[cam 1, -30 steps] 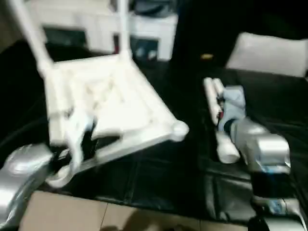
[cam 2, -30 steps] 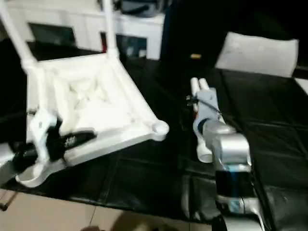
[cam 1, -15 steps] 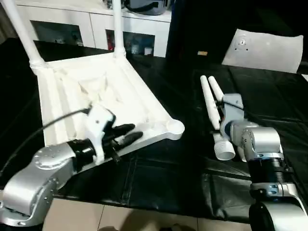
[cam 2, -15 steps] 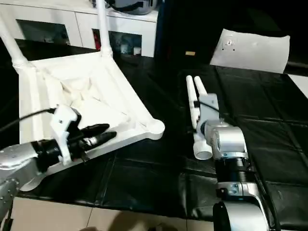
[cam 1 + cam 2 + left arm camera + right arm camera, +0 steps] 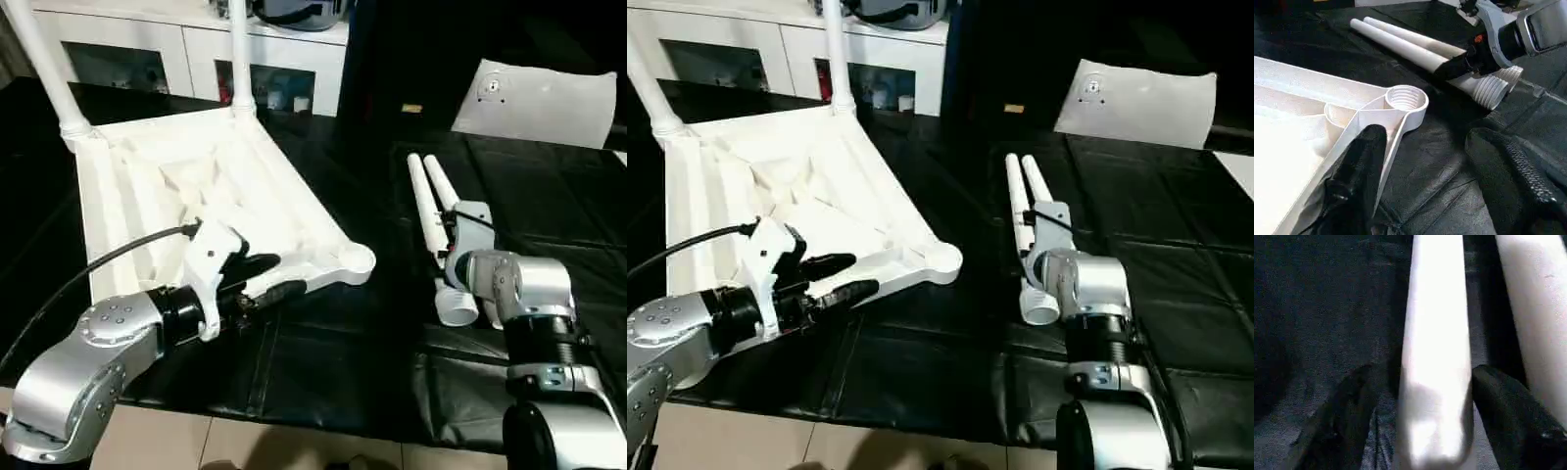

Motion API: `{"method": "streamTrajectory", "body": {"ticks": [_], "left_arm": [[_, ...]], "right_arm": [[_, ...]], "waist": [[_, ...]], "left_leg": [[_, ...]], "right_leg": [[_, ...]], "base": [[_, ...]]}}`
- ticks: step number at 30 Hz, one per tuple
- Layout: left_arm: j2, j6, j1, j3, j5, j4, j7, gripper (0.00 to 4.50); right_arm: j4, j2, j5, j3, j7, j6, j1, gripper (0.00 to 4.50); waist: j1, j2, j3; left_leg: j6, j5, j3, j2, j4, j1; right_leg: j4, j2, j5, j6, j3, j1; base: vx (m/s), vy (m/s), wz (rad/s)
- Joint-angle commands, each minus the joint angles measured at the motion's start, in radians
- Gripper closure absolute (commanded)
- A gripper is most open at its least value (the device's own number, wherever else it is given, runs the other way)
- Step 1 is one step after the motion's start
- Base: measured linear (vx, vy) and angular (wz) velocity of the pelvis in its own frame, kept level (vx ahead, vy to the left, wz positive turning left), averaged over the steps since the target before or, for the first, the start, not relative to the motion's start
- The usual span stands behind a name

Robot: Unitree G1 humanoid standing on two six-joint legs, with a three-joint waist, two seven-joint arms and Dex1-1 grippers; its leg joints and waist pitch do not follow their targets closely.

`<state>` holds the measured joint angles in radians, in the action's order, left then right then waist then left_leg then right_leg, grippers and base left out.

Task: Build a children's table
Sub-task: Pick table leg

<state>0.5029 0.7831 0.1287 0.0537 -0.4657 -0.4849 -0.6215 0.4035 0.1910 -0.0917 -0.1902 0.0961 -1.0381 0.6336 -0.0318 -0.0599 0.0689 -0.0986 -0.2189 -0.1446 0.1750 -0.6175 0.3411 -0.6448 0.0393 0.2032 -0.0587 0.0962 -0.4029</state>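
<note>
Partly cropped: two upright legs (image 5: 238, 54).

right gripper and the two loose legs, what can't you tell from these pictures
- Right gripper: its fingers straddle one loose leg; contact cannot be told in the right wrist view.
- Legs' threaded ends: partly hidden behind the right gripper in the head views.
- Two standing legs: tops cut off by the picture edge.

A white glass-door cabinet (image 5: 196, 49) stands behind the black-covered desk.

Both head eyes look down over the black-covered desk (image 5: 323, 362); each wrist camera looks closely along its own pincer.
</note>
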Motion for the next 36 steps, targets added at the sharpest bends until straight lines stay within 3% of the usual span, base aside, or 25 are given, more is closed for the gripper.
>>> {"method": "streamTrajectory", "body": {"ticks": [1, 9, 14, 18, 21, 23, 27, 30, 31, 33, 34, 36], "left_arm": [[0.008, 0.000, 0.007, 0.013, 0.006, -0.006, -0.003, 1.25], [0.022, -0.015, -0.007, 0.052, 0.057, -0.014, 0.022, 0.44], [-0.030, -0.022, -0.003, 0.062, 0.158, 0.008, 0.172, 0.18], [-0.037, 0.000, 0.026, 0.055, 0.154, 0.032, 0.180, 0.00], [-0.062, -0.011, 0.053, 0.029, 0.118, 0.050, 0.167, 0.00], [-0.076, 0.019, 0.065, 0.014, 0.095, 0.048, 0.175, 0.00], [-0.102, 0.004, 0.080, 0.008, 0.100, 0.058, 0.185, 0.00], [-0.132, -0.003, 0.130, 0.017, 0.129, 0.099, 0.230, 0.00], [-0.153, 0.018, 0.160, 0.012, 0.102, 0.126, 0.219, 0.00], [-0.214, 0.007, 0.229, -0.004, 0.039, 0.186, 0.192, 0.00], [-0.215, 0.007, 0.230, -0.004, 0.039, 0.186, 0.192, 0.00], [-0.261, 0.004, 0.286, -0.025, 0.019, 0.234, 0.208, 0.00]], "right_arm": [[0.009, 0.010, -0.013, -0.015, 0.000, -0.015, 0.018, 1.58], [0.033, 0.009, -0.019, -0.024, -0.001, -0.021, 0.016, 2.29], [0.057, 0.002, -0.045, -0.059, 0.003, 0.012, 0.010, 2.53], [0.038, -0.001, -0.059, -0.074, 0.015, 0.091, -0.012, 2.63], [-0.020, -0.015, -0.100, -0.145, -0.004, 0.140, -0.027, 2.64], [-0.065, -0.021, -0.116, -0.152, 0.022, 0.224, -0.044, 2.65], [-0.107, -0.011, -0.091, -0.121, 0.024, 0.276, -0.063, 2.65], [-0.184, -0.032, -0.171, -0.139, 0.109, 0.289, -0.069, 2.65], [-0.211, -0.037, -0.201, -0.129, 0.178, 0.333, -0.084, 2.65], [-0.282, -0.075, -0.332, -0.150, 0.317, 0.363, -0.117, 2.65], [-0.282, -0.075, -0.333, -0.151, 0.318, 0.363, -0.117, 2.65], [-0.336, -0.091, -0.424, -0.158, 0.393, 0.321, -0.134, 2.65]], "waist": [[0.000, 0.008, -0.064], [-0.001, 0.009, -0.065], [0.002, 0.008, -0.065], [-0.002, 0.007, -0.065], [-0.004, 0.008, -0.068], [-0.005, 0.010, -0.070], [-0.003, 0.010, -0.071], [-0.002, 0.013, -0.070], [-0.003, 0.013, -0.071], [-0.010, 0.011, -0.071], [-0.010, 0.010, -0.071], [-0.009, 0.013, -0.077]], "left_leg": [[0.012, -0.083, 0.000, 0.033, 0.065, 0.013], [0.009, -0.083, 0.000, 0.035, 0.065, 0.013], [0.007, -0.094, -0.001, 0.034, 0.063, 0.014], [0.015, -0.105, -0.001, 0.030, 0.062, 0.012], [0.019, -0.094, -0.001, 0.029, 0.061, 0.012], [0.022, -0.082, 0.000, 0.032, 0.062, 0.014], [0.032, -0.061, 0.002, 0.034, 0.063, 0.018], [0.039, -0.071, 0.002, 0.031, 0.062, 0.018], [0.044, -0.076, 0.000, 0.031, 0.062, 0.017], [0.066, -0.081, -0.001, 0.030, 0.061, 0.017], [0.071, -0.079, 0.001, 0.032, 0.062, 0.017], [0.074, -0.050, 0.009, 0.043, 0.064, 0.017]], "right_leg": [[0.107, 0.082, 0.332, -0.016, -0.068, 0.061], [0.106, 0.083, 0.327, -0.013, -0.068, 0.061], [0.109, 0.081, 0.337, -0.011, -0.067, 0.063], [0.116, 0.083, 0.374, 0.004, -0.064, 0.059], [0.115, 0.082, 0.363, 0.009, -0.064, 0.060], [0.113, 0.082, 0.324, -0.001, -0.064, 0.062], [0.105, 0.081, 0.268, -0.028, -0.065, 0.065], [0.107, 0.080, 0.273, -0.025, -0.065, 0.068], [0.109, 0.080, 0.279, -0.021, -0.065, 0.067], [0.119, 0.085, 0.311, -0.007, -0.064, 0.068], [0.118, 0.085, 0.307, -0.011, -0.064, 0.068], [0.108, 0.088, 0.246, -0.044, -0.062, 0.070]], "base": [[0.000, 0.000, 0.00], [0.000, 0.000, 0.00], [0.000, 0.000, 0.00], [0.000, 0.000, 0.00], [0.000, 0.000, 0.00], [0.000, 0.000, 0.00], [0.000, 0.000, 0.00], [0.000, 0.000, 0.00], [0.000, 0.000, 0.00], [0.000, 0.000, 0.00], [0.000, 0.000, 0.00], [0.000, 0.000, 0.00]]}}
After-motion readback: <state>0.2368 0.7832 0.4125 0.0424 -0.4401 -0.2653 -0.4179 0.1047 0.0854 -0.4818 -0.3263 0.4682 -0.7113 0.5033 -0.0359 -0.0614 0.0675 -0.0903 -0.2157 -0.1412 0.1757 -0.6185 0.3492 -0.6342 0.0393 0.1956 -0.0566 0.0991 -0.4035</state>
